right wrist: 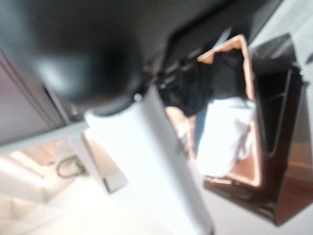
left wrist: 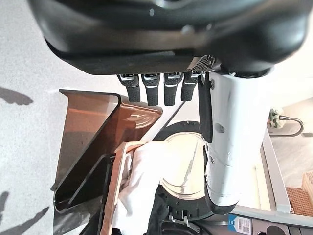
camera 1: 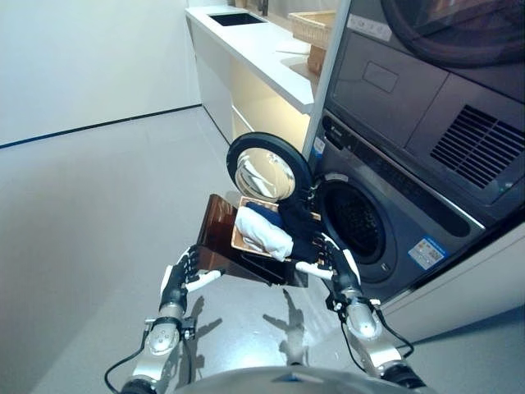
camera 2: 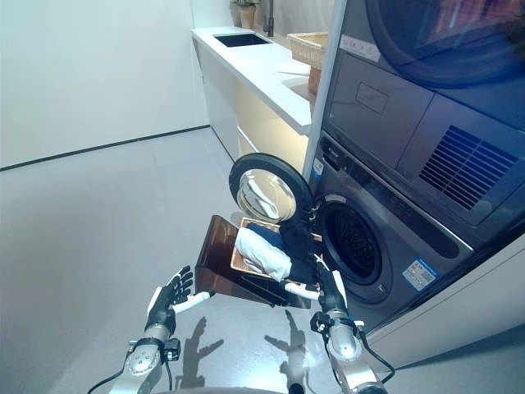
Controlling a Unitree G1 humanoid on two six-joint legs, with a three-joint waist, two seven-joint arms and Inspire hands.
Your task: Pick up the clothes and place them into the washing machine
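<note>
Right hand (camera 1: 336, 261) hovered at the near right corner of the brown tray (camera 1: 215, 234), fingers straight and spread, thumb pointing inward toward the clothes; it held nothing. Left hand (camera 1: 179, 279) sat off the tray's near left side, well apart from the clothes, fingers relaxed and empty, as its own wrist view confirmed.

Clothes lay piled in the tray on the floor, directly below the open round door (camera 1: 269, 170) of the washing machine (camera 1: 385, 222). White garment (camera 1: 262, 232) ran as a roll with its long axis from the far left toward the near right, its near end pointing roughly at the right hand. Dark garment (camera 1: 297, 226) lay just beside it on the machine side, touching it, with a blue piece showing behind the white one.

Judgement: the right hand was clearly the nearer of the two, with the dark garment just ahead of its fingertips and the white roll slightly to its left. The drum opening (camera 1: 354, 220) lay just beyond and above that hand, so a right-hand grasp looked the shorter route. Nothing had been lifted yet.
</note>
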